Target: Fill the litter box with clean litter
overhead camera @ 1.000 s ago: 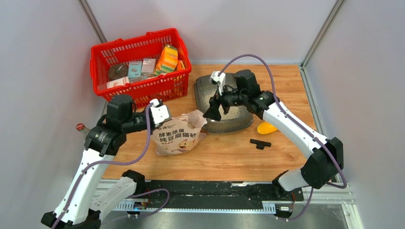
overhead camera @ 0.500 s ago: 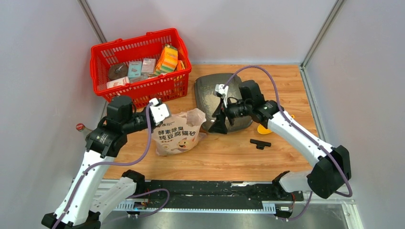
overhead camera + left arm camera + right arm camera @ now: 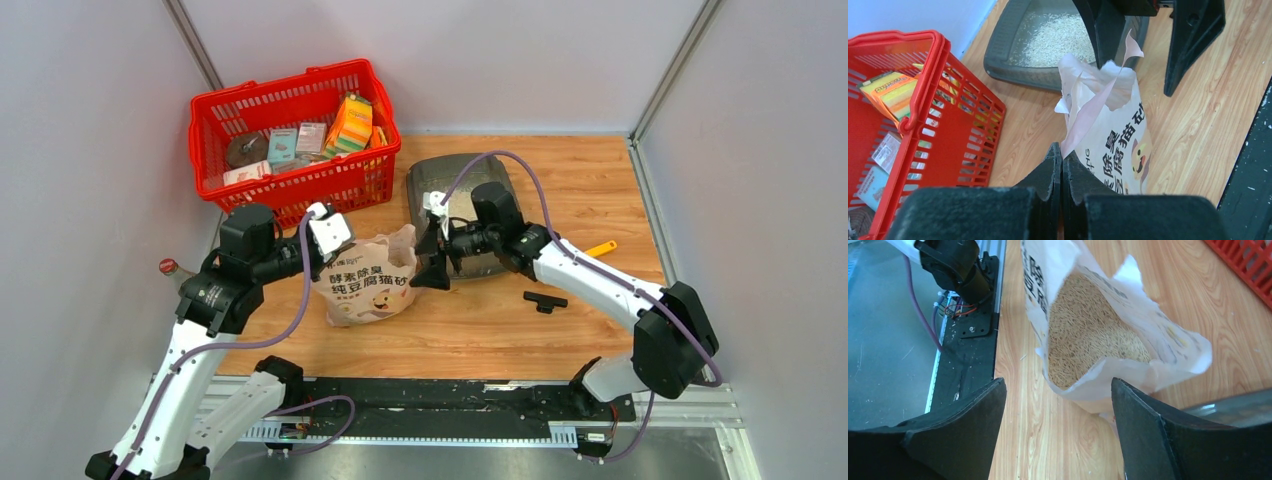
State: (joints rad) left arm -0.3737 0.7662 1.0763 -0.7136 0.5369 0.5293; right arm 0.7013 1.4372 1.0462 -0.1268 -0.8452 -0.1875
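The dark grey litter box (image 3: 436, 184) sits at the table's back centre, partly hidden by my right arm. In the left wrist view the litter box (image 3: 1009, 61) holds a thin layer of pale litter (image 3: 1053, 37). The beige cat-printed bag (image 3: 370, 285) stands open, left of the box. My left gripper (image 3: 340, 250) is shut on the bag's torn top edge (image 3: 1083, 117). My right gripper (image 3: 430, 262) is open and empty, right beside the bag's mouth. In the right wrist view the right gripper (image 3: 1058, 385) faces the open bag (image 3: 1168, 355), full of tan litter (image 3: 1088, 335).
A red mesh basket (image 3: 290, 140) with boxes stands at the back left, close to the bag. A yellow scoop handle (image 3: 600, 248) shows right of my right arm. A small black T-shaped part (image 3: 545, 300) lies on the wood. A red-capped bottle (image 3: 168, 267) is at the far left.
My right gripper has moved left and down, from over the litter box to the bag's mouth, still open. My left gripper holds the bag and has barely shifted.
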